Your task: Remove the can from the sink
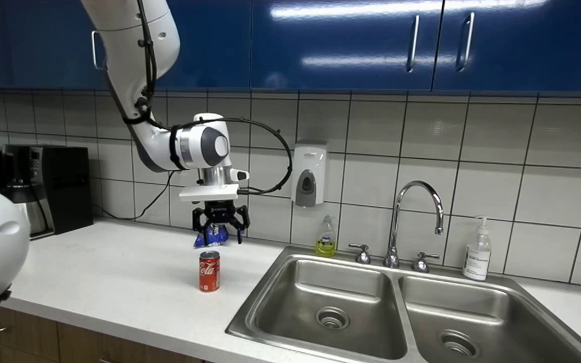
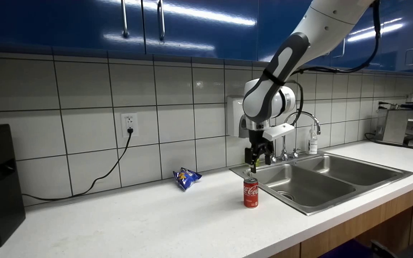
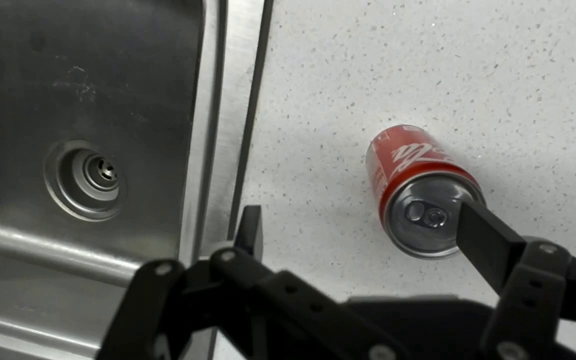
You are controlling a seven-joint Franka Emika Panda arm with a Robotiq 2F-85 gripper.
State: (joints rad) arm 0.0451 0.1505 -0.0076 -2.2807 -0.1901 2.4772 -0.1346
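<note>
Glossy blue wall cabinets (image 1: 341, 45) hang over a wall of white tiles (image 1: 487, 186). Below runs the speckled white countertop (image 1: 109, 267), its back edge meeting the tiles. I have the white jointed robot arm (image 1: 126, 48) stretched out above it. Set into the surface, from near the back edge to near the front edge, is the stainless-steel double-basin sink (image 1: 245, 325). Close to the back edge, well apart from the sink, stands a boxy black machine (image 1: 66, 191). From the sink's back rim rises a chrome gooseneck faucet (image 1: 395, 222); a white-and-grey plastic soap dispenser (image 1: 313, 156) is fixed to the tiles above the back edge. My black two-fingered gripper (image 1: 223, 238) points down, its fingers (image 3: 488, 245) spread wide. Along the sink's back rim stand a white-labelled pump bottle (image 1: 477, 259) and a clear bottle of yellow-green liquid (image 1: 326, 244). A crumpled blue snack bag (image 2: 186, 178) lies by the back edge. The red cylindrical drink can (image 1: 209, 272) with a silver metal top stands upright on the countertop, between the front and back edges, near the sink's rim but apart from it. In the wrist view one finger overlaps that silver top; I can't tell the height between them.
</note>
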